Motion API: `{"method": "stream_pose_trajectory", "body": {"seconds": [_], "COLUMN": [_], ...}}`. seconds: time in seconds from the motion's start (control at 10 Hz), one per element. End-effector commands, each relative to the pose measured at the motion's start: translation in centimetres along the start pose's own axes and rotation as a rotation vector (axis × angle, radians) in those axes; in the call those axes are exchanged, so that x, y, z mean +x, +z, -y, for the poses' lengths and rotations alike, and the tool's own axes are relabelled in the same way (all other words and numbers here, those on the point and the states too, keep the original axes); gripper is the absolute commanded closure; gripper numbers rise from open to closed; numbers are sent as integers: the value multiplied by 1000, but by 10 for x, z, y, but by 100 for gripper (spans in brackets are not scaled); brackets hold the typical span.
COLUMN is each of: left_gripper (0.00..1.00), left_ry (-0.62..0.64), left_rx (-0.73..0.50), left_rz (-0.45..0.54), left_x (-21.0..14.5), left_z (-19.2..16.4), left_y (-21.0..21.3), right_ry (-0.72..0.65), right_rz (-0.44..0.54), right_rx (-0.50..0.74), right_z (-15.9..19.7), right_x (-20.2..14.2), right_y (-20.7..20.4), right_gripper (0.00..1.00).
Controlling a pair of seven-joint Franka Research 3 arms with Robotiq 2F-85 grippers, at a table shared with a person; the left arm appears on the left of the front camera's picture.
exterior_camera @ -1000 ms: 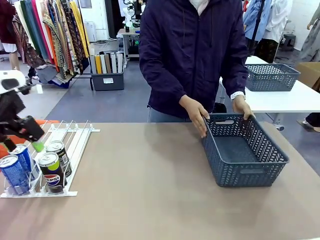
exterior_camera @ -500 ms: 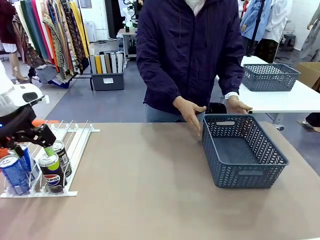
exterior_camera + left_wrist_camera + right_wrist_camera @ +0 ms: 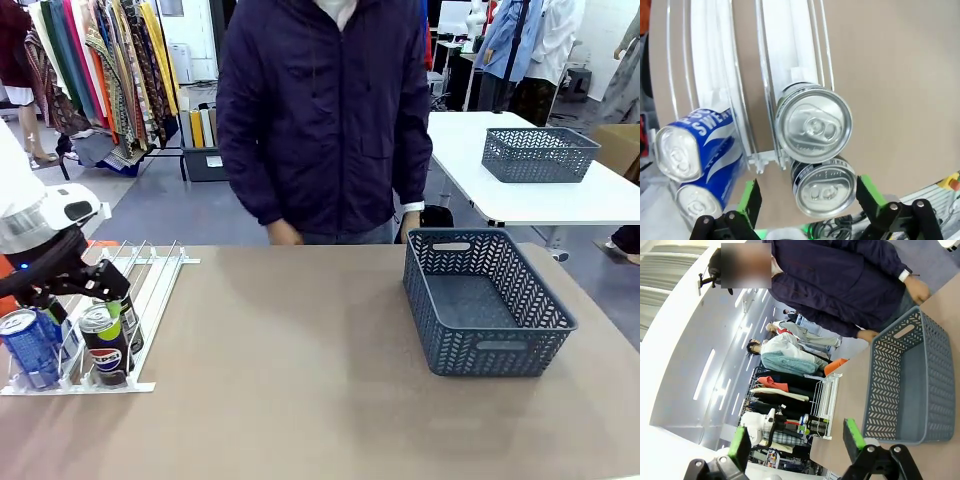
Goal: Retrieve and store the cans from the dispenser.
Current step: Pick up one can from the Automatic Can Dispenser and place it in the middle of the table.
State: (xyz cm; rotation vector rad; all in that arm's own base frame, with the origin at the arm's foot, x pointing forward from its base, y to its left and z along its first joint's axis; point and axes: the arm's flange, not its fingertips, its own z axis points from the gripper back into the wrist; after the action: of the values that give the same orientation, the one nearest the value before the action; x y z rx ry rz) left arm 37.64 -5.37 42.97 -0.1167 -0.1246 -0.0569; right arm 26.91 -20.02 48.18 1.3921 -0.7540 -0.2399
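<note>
Left wrist view: left gripper [image 3: 809, 194] spread wide, holding nothing.
Item: black can [image 3: 824, 187] between the pads, at the front of its dispenser [image 3: 785, 45] lane (blue cans [image 3: 700, 140] off to one side).
Handling: probably full and weighty, slick, dentable; best taken mid-body.

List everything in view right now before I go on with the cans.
blue cans: two, blue, front end of the dispenser, left side.
black cans: two, black with silver tops, next lane to the right.
dispenser: one, white, table's left side.
basket: one, dark grey mesh, table's right side.
second basket: one, dark grey, white table behind.
person: one, dark jacket, far side.
left gripper: open, over the black cans.
right gripper: open, in the air.
</note>
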Motion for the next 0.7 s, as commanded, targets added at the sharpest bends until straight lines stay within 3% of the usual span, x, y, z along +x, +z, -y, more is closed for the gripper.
{"method": "stream_pose_trajectory", "body": {"seconds": [0.0, 0.5, 0.6], "left_gripper": [0, 0, 0], "left_ry": [10, 7, -11], "left_rx": [-23, -20, -66], "left_rz": [-3, -49, -65], "left_x": [2, 6, 8], "left_z": [5, 7, 8], "left_y": [-15, -23, -26], "right_ry": [2, 2, 2], "right_rz": [18, 18, 18], "right_rx": [26, 26, 26], "right_z": [-5, -5, -5], "right_x": [3, 3, 3], "right_y": [-1, -1, -1], "right_gripper": [0, 0, 0]}}
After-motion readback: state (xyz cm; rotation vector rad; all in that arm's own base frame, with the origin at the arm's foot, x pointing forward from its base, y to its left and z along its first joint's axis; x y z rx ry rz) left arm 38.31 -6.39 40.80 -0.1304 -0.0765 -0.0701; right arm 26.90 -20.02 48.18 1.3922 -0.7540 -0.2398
